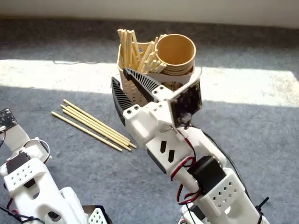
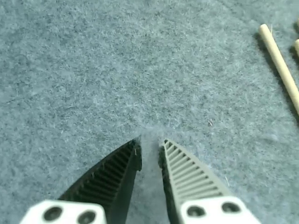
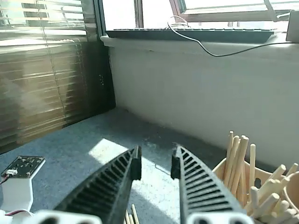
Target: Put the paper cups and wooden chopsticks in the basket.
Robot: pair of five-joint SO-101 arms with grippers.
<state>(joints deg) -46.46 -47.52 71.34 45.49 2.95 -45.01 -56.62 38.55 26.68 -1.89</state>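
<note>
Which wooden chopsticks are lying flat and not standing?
The loose chopsticks on the grey carpet, outside the basket. The upright chopsticks stand inside that basket beside the paper cups.

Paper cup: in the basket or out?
In. The paper cup sits upright inside the basket, next to standing chopsticks.

Lower front of the basket [image 1: 119, 61], behind the right gripper [image 1: 119, 74].

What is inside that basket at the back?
Upright wooden chopsticks and stacked paper cups. The right arm's fingers cover the basket's lower front, so its bottom cannot be seen.
</note>
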